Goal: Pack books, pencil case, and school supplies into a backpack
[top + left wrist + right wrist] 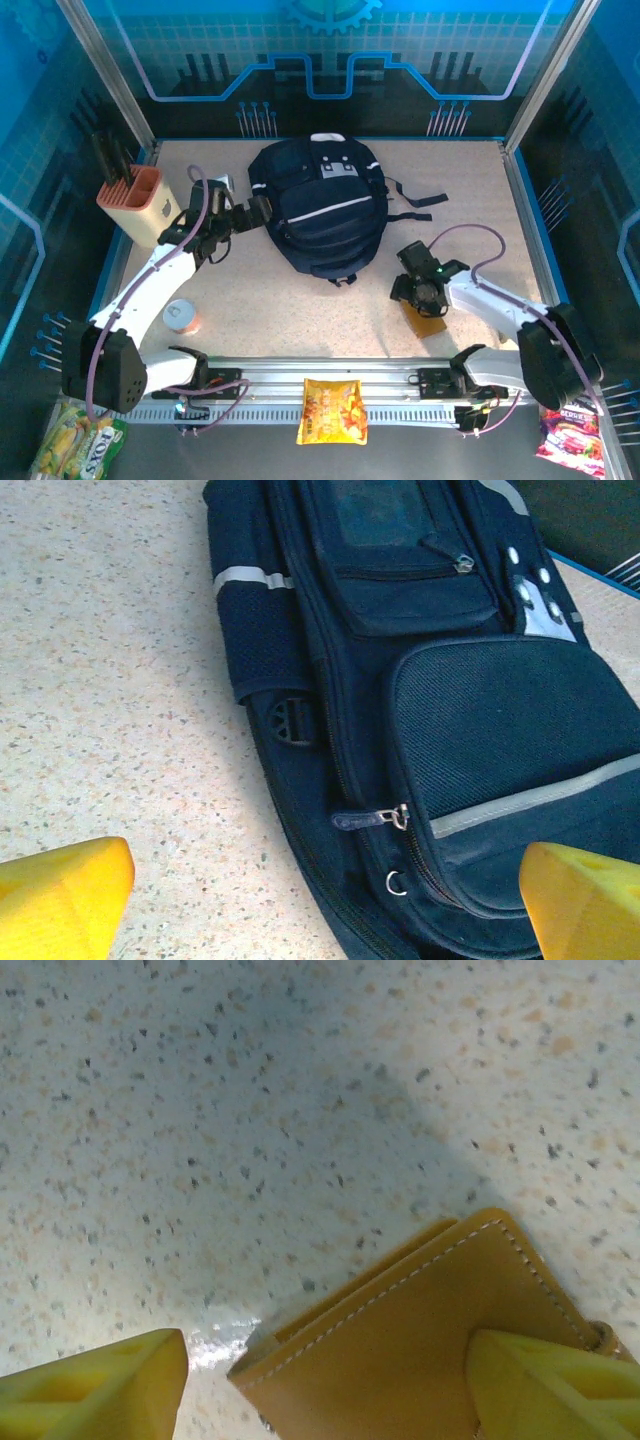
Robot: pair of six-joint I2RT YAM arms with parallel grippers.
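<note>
While the backpack [325, 215] lies closed on the desk [300, 320], our left tool [325, 900] gapes fully open and empty beside its zipper side. Our right tool [325, 1385], open too, hangs over the tan stitched piece [400, 1340] — we judge, to grasp it.

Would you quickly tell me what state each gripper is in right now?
Left gripper: open, empty, beside the backpack.
Right gripper: open, holding nothing, poised over the tan leather piece.
</note>
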